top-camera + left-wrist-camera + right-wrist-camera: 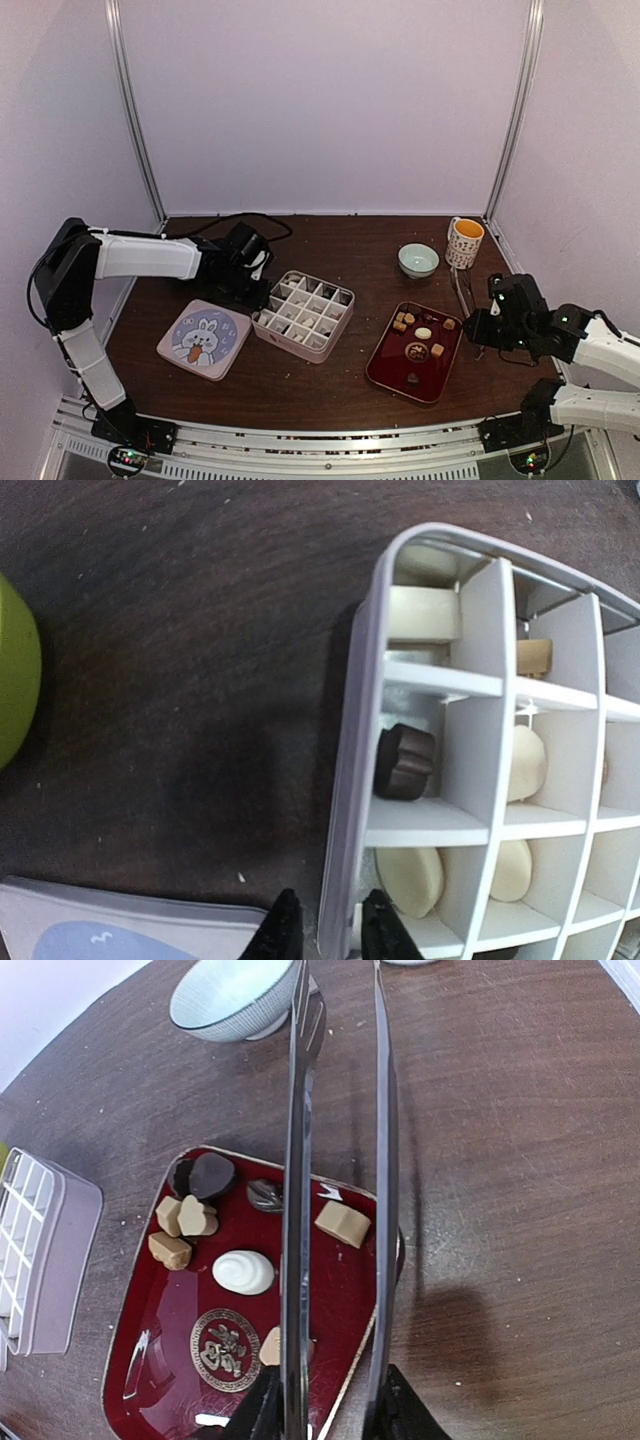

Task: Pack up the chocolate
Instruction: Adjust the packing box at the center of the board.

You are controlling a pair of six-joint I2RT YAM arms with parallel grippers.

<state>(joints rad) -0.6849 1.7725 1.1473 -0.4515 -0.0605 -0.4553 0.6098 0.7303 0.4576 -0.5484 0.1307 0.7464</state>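
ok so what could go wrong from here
The left gripper straddles a wall of the divided box; moving off sideways could drag or tip it. The tongs in the right gripper are long and thin, so a chocolate may slip out over the table between red tray and box.

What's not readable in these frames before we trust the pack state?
Top view: chocolate in the box too small to count; left wrist view cuts off most cells.
Left wrist view: left hand grip on the box wall unclear; only fingertips show.
Left wrist view: green object cut off by the left edge.
Right wrist view: tongs tips run off the top edge.
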